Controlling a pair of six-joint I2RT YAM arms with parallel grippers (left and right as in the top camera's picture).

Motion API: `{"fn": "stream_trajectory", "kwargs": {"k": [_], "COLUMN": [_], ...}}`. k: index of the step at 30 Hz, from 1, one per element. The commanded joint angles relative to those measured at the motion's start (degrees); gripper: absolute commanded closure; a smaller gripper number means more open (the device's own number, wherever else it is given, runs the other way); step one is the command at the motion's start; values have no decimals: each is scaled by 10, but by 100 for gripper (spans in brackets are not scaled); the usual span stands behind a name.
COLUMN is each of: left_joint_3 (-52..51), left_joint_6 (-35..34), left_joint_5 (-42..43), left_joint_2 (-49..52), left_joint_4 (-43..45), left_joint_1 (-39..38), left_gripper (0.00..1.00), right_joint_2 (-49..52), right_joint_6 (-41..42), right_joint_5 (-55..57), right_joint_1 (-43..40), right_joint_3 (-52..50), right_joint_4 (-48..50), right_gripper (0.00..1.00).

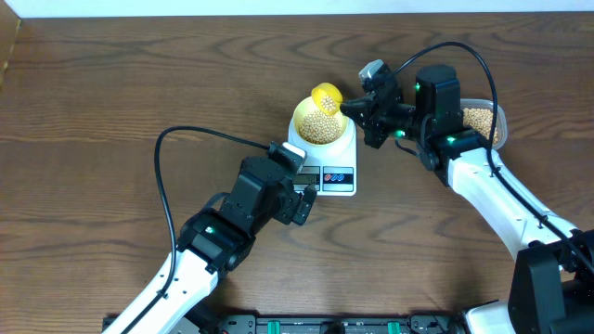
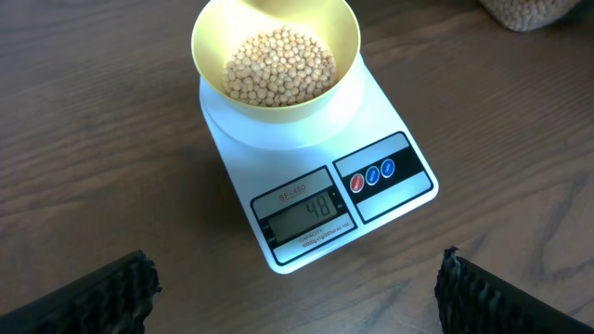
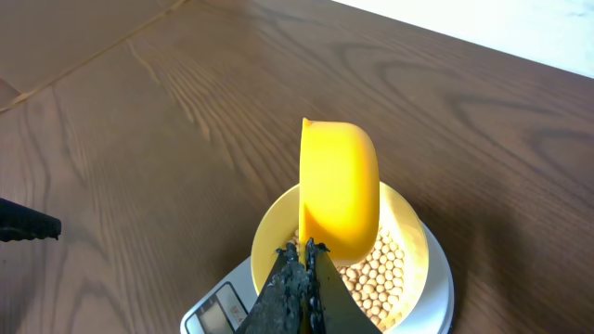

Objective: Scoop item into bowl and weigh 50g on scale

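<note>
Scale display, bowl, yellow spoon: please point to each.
scale display (image 2: 316, 209): left wrist view, the digits.
bowl (image 2: 345, 33): left wrist view, right inner wall.
yellow spoon (image 3: 342, 186): right wrist view, the head.

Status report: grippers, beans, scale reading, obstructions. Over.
Right gripper shut on yellow spoon, tipped above bowl. Left gripper open, empty, beside scale. Beans in bowl, display reads 48. Nothing blocking.

Both arms reach toward centre: left claw (image 2: 302, 295) spread wide; right claw (image 3: 303, 256) pinched on spoon (image 3: 340, 190).
</note>
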Motion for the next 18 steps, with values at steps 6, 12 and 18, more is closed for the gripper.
{"fn": "stream_trajectory", "kwargs": {"k": [6,12,18], "left_joint_3": [1,1,1], "left_joint_6": [-9,-9,-9], "left_joint_5": [-7,-7,-7], "left_joint_2": [1,1,1], "left_joint_4": [2,2,2], "left_joint_1": [2,2,2], "left_gripper": [2,2,2], "right_joint_2": [3,3,3], "right_joint_6": [7,6,4], "right_joint_5": [-2,-2,17], "right_joint_1": [2,2,2], "right_joint_3": [0,0,0], "right_joint_4": [1,1,1], "right_gripper": [99,99,99]}}
